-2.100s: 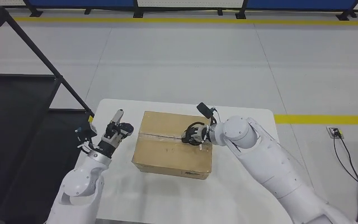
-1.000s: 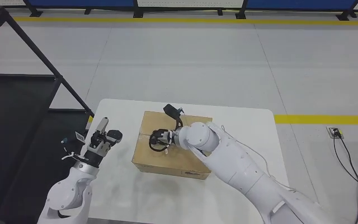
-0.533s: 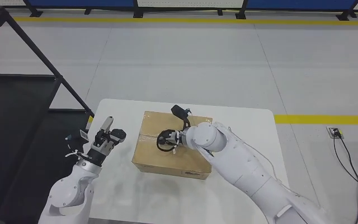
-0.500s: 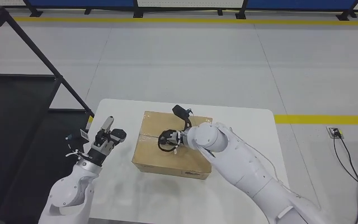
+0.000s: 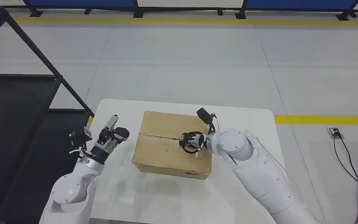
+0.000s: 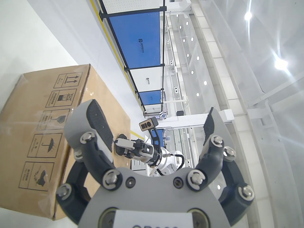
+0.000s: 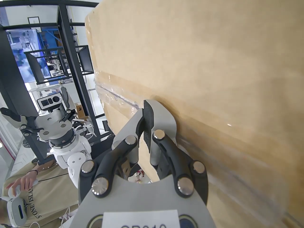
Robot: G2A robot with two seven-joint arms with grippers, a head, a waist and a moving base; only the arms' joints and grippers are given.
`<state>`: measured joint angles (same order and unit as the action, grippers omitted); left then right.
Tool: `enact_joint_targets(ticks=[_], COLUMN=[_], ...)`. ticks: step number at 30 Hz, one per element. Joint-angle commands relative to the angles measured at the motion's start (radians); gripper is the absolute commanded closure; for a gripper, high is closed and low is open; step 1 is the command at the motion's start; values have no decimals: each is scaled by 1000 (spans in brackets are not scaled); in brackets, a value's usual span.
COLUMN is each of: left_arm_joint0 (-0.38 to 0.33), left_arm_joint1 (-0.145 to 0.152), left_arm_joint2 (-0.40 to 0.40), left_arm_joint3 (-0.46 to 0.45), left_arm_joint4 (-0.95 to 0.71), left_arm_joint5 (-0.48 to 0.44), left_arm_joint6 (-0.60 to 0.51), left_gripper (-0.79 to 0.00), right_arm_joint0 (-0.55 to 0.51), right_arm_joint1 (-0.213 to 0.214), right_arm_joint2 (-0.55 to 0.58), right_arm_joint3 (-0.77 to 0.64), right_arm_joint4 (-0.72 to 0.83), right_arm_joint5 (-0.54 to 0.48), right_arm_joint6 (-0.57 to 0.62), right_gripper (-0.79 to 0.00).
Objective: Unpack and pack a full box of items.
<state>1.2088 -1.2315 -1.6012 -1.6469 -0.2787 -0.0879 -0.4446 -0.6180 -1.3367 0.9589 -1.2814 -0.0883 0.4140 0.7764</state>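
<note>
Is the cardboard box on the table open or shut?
Shut: the brown cardboard box has both top flaps flat, clear tape along their seam.

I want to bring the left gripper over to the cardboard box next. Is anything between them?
Nothing visible does. The left gripper is open beside the cardboard box, with a strip of white table between them. The right gripper is shut at the taped seam on the box's top, off that path.
</note>
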Motion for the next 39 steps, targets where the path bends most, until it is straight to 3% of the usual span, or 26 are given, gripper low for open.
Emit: enact_joint_targets(ticks=[1,21,34,38,39], left_arm_joint0=[-2,-9,-14,-20,-21], left_arm_joint1=[0,6,10,10,10], left_arm_joint2=[4,12,11,9,9], left_arm_joint3=[0,0,-5,-6,-7], left_arm_joint4=[3,1,2,3,3], left_arm_joint5=[1,1,2,5,6], left_arm_joint6=[0,8,21,41,47], left_gripper=[-785,-785,-785,-785,-785], right_arm_joint0=[-20,-179,-363,-453,-474], right_arm_joint1=[8,68,114,130,134], right_arm_joint2=[24,217,459,588,623], right_arm_joint3=[-23,-168,-294,-323,-324], right_arm_joint4=[-12,-46,32,107,130], right_arm_joint5=[17,95,24,-81,-122], right_arm_joint6=[-2,11,-9,-8,-12], right_gripper=[0,0,0,-114,-283])
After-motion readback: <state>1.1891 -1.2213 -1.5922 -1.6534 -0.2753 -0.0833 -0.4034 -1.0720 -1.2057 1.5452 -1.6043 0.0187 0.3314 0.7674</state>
